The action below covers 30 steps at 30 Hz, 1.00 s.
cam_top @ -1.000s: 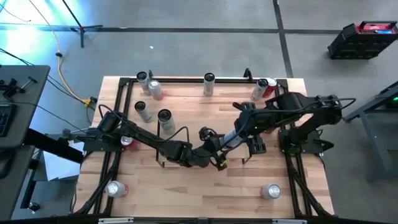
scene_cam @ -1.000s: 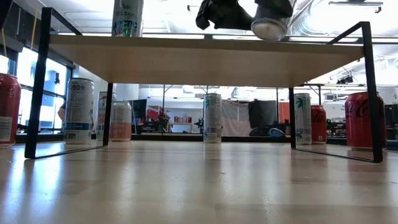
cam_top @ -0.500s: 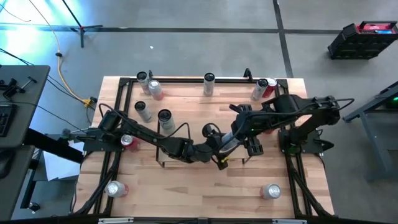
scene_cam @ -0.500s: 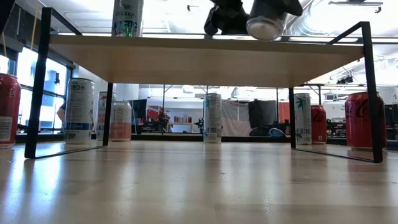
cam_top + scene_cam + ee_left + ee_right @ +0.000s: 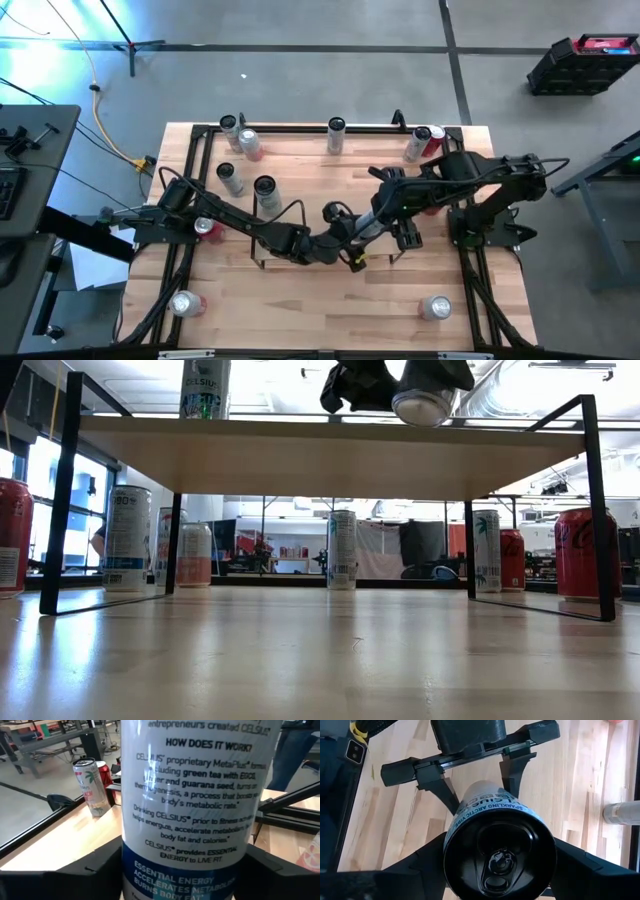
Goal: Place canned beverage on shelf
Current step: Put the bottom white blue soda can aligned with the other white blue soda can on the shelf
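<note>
The canned beverage (image 5: 368, 224), a white-and-blue can, hangs tilted above the shelf (image 5: 330, 455), its base (image 5: 422, 402) turned toward the near edge. My left gripper (image 5: 358, 232) reaches in from the table's left and is shut on it. My right gripper (image 5: 382, 212) comes down from the right and is shut on it too. A second can (image 5: 205, 388) stands upright on the left end of the shelf board (image 5: 310, 215). My left gripper pinches the can's lower side wall (image 5: 132, 865) between its two fingers, coming nearly level from the table's left, fingers across the can. The can is clear of the shelf. My right gripper pinches the can's upper side wall (image 5: 451, 837) just under the top rim, slanting down from above right. The lid (image 5: 499, 855) faces its wrist.
Several cans stand along the far edge (image 5: 335, 135) and at the back left (image 5: 230, 178). A red can (image 5: 205, 228) stands by the left arm; two more sit near the front corners (image 5: 185, 303) (image 5: 435, 307). Black rails (image 5: 300, 128) edge the table.
The held can has edged slightly toward the table's left above the shelf, staying tilted and clear of the board.
</note>
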Motion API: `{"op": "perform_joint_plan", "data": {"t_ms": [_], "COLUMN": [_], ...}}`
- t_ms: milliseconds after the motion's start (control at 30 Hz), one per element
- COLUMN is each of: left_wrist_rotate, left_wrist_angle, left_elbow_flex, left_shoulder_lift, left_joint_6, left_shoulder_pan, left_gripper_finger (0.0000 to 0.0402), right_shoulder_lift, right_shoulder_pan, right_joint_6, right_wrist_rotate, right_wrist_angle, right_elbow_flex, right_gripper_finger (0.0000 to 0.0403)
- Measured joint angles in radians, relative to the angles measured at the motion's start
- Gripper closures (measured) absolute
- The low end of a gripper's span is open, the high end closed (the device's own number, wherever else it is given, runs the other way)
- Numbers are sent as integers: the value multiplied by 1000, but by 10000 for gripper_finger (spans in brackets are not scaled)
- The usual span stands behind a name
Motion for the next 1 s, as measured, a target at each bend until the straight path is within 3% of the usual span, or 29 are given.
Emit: {"op": "perform_joint_plan", "data": {"t_ms": [67, 400, 767, 1000], "left_wrist_rotate": [4, 61, 2, 2], "left_wrist_angle": [0, 5, 113, 432], "left_elbow_flex": [0, 0, -13, -177], "left_shoulder_lift": [0, 0, -2, 2], "left_joint_6": [-3, -48, -12, 20], "left_shoulder_pan": [0, -9, -41, -50], "left_gripper_finger": [165, 165, 164, 164], "right_shoulder_lift": [0, -8, -10, -12], "right_shoulder_pan": [0, 2, 5, 55], "right_joint_6": [1, -10, -9, -13], "right_wrist_rotate": [-1, -8, -15, 179], "right_wrist_angle": [0, -23, -12, 19], "right_elbow_flex": [0, 24, 155, 244], "right_gripper_finger": [145, 112, 110, 110]}}
